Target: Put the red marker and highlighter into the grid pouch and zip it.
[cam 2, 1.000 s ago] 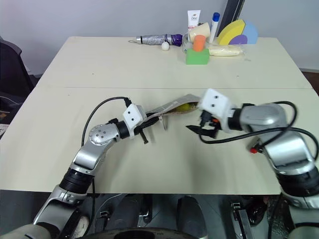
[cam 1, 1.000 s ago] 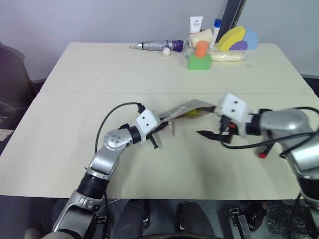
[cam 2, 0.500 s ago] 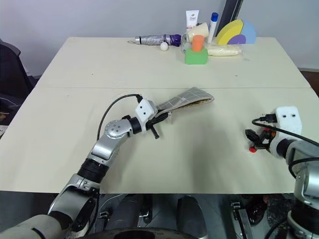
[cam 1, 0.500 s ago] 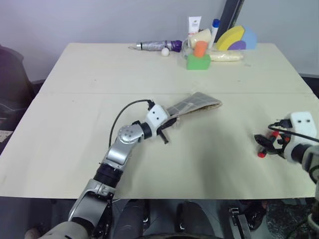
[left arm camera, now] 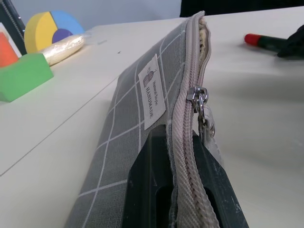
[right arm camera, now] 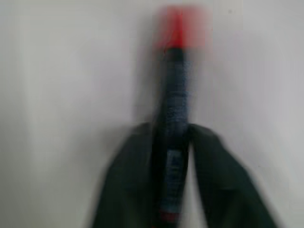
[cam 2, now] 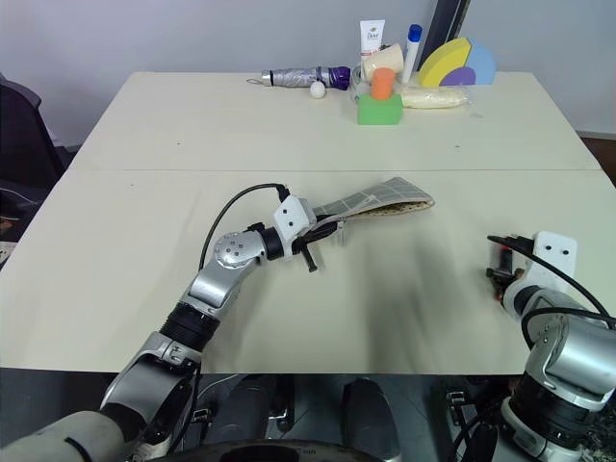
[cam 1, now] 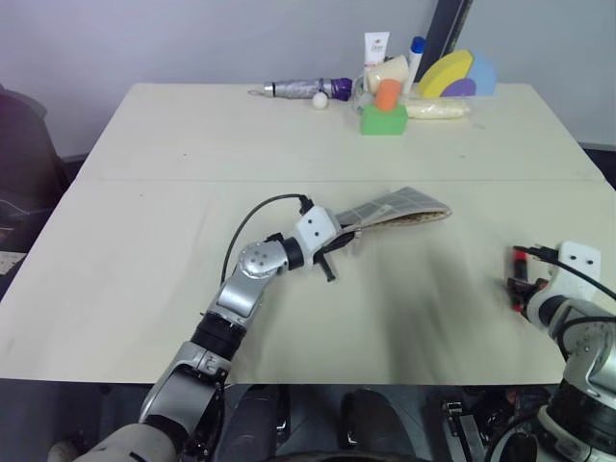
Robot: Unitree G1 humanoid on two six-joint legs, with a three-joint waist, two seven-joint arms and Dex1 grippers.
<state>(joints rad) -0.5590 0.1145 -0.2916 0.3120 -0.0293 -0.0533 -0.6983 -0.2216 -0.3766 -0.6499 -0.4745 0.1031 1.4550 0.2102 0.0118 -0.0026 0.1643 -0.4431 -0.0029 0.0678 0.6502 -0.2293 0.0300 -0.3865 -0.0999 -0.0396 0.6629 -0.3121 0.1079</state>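
Right pincer (right arm camera: 173,156) blurred, its fingers flanking the red marker (right arm camera: 175,118).

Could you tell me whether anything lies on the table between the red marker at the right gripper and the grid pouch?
Nothing visible does. The red marker sits between the right gripper's fingers, and the table between it and the grid pouch, held by the left gripper, is bare.

At the table's (cam 1: 144,318) far edge you have an umbrella (cam 1: 298,89), white ball (cam 1: 321,98), tubes (cam 1: 377,46), green block (cam 1: 384,119), and a rainbow-coloured toy (cam 1: 462,75).
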